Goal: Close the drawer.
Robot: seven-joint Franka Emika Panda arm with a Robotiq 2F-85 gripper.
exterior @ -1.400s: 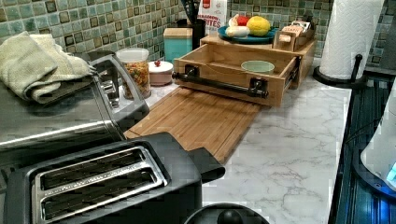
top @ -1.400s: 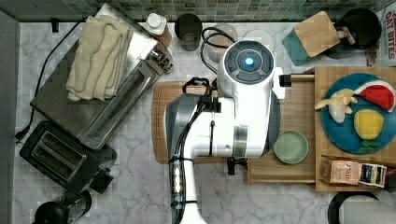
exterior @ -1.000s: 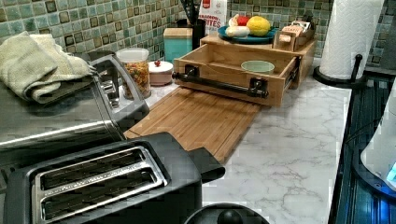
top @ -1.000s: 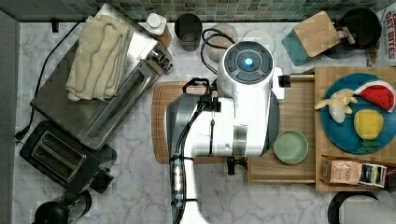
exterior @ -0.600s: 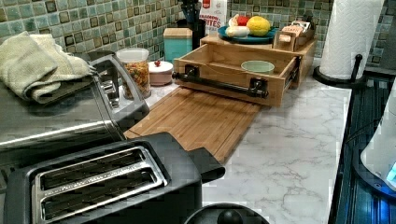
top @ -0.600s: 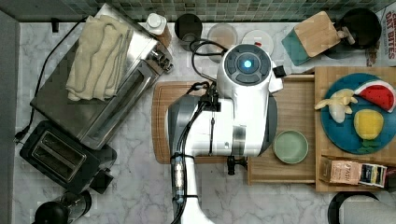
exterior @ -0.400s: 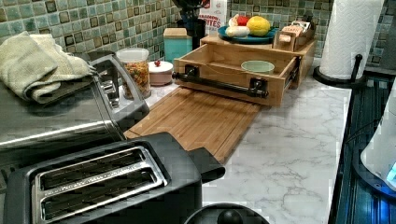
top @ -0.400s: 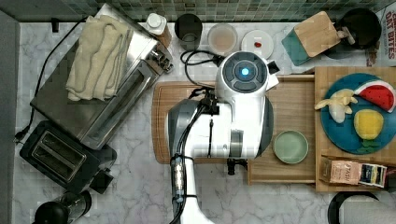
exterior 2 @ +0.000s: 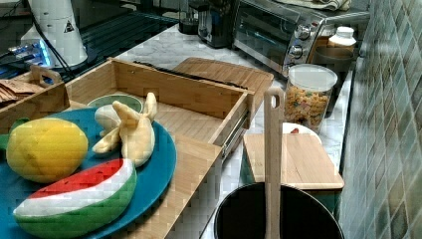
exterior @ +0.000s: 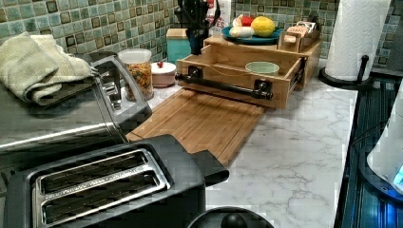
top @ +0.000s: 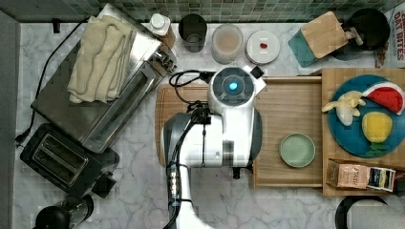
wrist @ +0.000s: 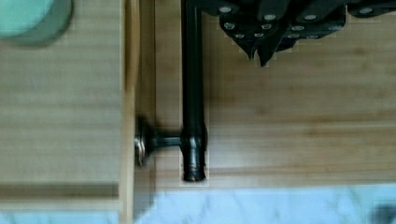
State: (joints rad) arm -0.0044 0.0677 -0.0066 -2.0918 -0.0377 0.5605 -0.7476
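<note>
The light-wood drawer [top: 286,107] [exterior: 237,90] [exterior 2: 164,89] stands pulled out from under the raised wooden shelf [top: 325,186]. A green bowl [top: 297,149] [exterior: 262,68] lies inside it. Its black bar handle [exterior: 223,86] [wrist: 192,93] runs across the front, above the bamboo cutting board [exterior: 199,123]. My gripper [wrist: 260,55] [exterior: 196,47] hangs shut with nothing in it, over the board on the outer side of the handle, close to it but apart. In the top view the arm [top: 224,138] covers the handle.
A toaster oven [top: 95,109] with a towel and a black toaster [top: 62,160] stand at the top view's left. Jars [top: 227,43] line the tiled wall. A blue plate of toy fruit [top: 358,133] sits on the shelf. A paper towel roll [exterior: 354,38] stands at the left view's right.
The arm has turned, with the gripper staying over nearly the same spot near the handle. The gripper has come down into the left view. The drawer has not moved.
</note>
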